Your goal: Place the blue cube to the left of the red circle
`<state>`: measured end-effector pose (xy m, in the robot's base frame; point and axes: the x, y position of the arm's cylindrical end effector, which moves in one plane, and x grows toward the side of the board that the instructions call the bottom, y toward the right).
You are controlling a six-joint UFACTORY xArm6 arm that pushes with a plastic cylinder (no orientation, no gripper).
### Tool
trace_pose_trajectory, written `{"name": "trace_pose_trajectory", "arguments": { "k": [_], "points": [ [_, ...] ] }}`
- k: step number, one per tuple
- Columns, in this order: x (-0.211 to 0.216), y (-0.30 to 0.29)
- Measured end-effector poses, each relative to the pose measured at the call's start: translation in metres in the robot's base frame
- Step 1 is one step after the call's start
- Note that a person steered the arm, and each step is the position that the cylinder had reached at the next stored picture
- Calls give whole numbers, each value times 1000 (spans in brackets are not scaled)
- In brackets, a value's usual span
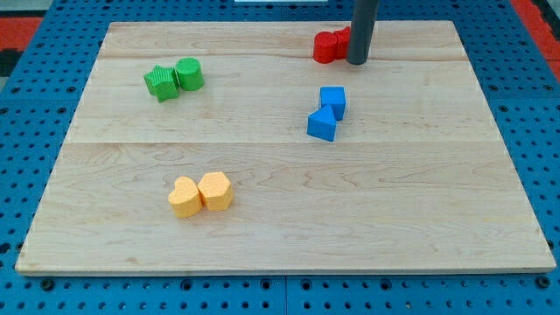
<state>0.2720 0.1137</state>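
No brand, label or writing can be read anywhere in the view. The pale wooden table (289, 219) lies on a blue pegboard surface (35, 96) and carries blocks in four colours, which sit as four touching or near-touching groups.

There are two blue blocks: a blue cube (333, 101) and, just below it toward the view's left and touching it, a second blue block (322, 124) with a more wedge-like shape. Both lie right of centre, below the red group and well apart from it. At the view's top sits the red circle (326, 47), with a further red block (344, 38) behind it that is partly hidden by the rod. There are two green blocks at the upper left: a green star-shaped block (160, 83) and a green cylinder (189, 74), touching. A yellow heart-shaped block and a yellow hexagonal block sit side by side at lower left.

There is no hand, only the dark rod; my tip (357, 62) rests just right of the red blocks, above the blue cube.
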Motion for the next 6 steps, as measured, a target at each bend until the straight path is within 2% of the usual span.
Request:
{"name": "trace_pose_trajectory", "arguments": {
  "k": [4,5,6],
  "points": [
    [4,-79],
    [40,-21],
    [93,19]
  ]
}}
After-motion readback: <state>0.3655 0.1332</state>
